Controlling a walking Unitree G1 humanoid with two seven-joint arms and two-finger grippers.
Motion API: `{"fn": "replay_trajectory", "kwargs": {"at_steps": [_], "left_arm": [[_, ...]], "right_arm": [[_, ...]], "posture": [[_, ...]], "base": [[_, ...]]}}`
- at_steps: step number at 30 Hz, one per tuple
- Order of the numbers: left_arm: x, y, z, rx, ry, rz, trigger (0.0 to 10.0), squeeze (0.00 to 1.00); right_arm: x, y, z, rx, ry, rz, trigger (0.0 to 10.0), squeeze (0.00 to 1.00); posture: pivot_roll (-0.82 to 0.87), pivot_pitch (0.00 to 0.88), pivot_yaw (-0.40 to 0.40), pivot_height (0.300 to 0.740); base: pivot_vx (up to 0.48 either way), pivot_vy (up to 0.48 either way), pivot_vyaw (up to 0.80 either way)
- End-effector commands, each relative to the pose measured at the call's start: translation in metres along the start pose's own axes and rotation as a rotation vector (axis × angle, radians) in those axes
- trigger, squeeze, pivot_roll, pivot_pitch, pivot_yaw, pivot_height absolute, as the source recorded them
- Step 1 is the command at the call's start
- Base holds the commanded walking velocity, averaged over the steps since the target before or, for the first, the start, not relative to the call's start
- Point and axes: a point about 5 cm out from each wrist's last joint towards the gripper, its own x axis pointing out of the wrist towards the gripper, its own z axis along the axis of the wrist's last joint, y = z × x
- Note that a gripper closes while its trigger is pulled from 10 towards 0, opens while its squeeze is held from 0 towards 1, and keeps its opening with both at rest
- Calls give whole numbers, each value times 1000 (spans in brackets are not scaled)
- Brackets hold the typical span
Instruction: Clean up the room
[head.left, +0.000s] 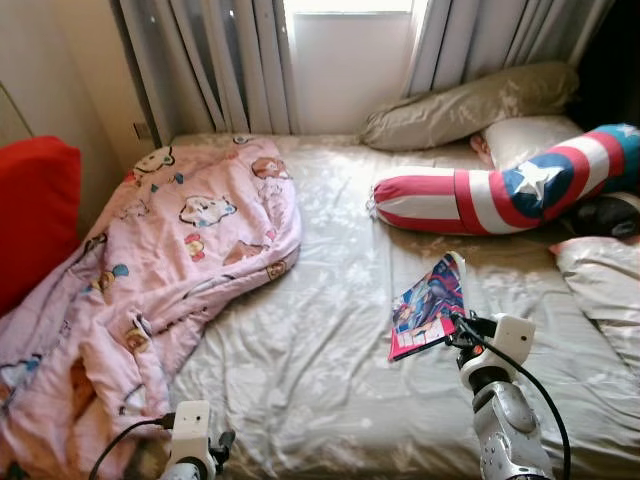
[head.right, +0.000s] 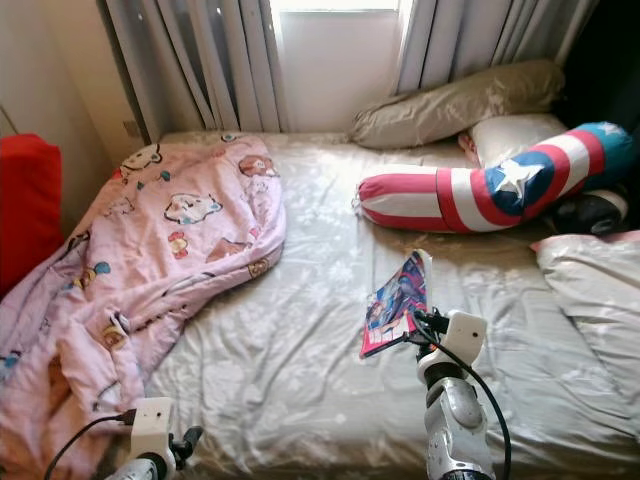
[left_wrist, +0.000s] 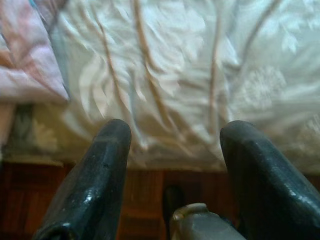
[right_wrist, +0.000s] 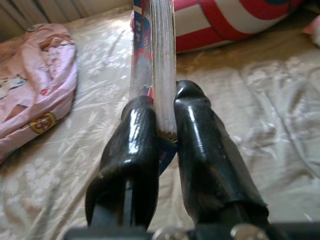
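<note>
Right gripper (right_wrist: 165, 130): farther from where I stand than the left one, low over the near right part of the bed; its two black fingers (right_wrist: 207, 150) are pinched tight on the lower edge of a book, one finger on each face.
Book (head.left: 430, 305): thin, with a bright comic-style cover in blues, reds and purples; held up on edge and tilted, its upper corner toward the striped bolster, its lower end at the fingers just over the sheet. From the wrist, the white page edges (right_wrist: 162, 60) run straight up between the fingers.
Left gripper (left_wrist: 172, 165): hangs low at the foot edge of the bed, beside the pink quilt; fingers (left_wrist: 90, 185) spread wide with nothing between them, dark wooden floor showing below.
Bed sheet (head.left: 330, 330): pale grey-beige with a leafy pattern, wrinkled all over.
Pink quilt (head.left: 160, 270): cartoon-printed, rumpled, lying along the left side of the bed and spilling over the near corner.
Striped bolster (head.left: 500, 195): red and white bands, a blue part with a white star; lies across the right side beyond the book, apart from it.
Pillows: one olive-grey (head.left: 470, 105) at the head by the curtains, one white (head.left: 530, 135) behind the bolster, another pale one (head.left: 605, 285) at the right edge.
Red cushion (head.left: 35, 215): against the left wall.
Curtains (head.left: 215, 65): grey, drawn aside from a bright window.
</note>
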Motion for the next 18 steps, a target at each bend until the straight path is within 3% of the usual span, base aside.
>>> {"fn": "replay_trajectory", "kwargs": {"at_steps": [1,18], "left_arm": [[0,3,0,12,11,4,10000,0],[0,2,0,17,11,-1,10000,0]], "right_arm": [[5,6,10,7,-43,22,10000,0],[4,9,8,11,-33,66,10000,0]], "posture": [[68,0,-12,740],[68,0,-13,740]], "base": [[0,-382,0],[0,-370,0]]}}
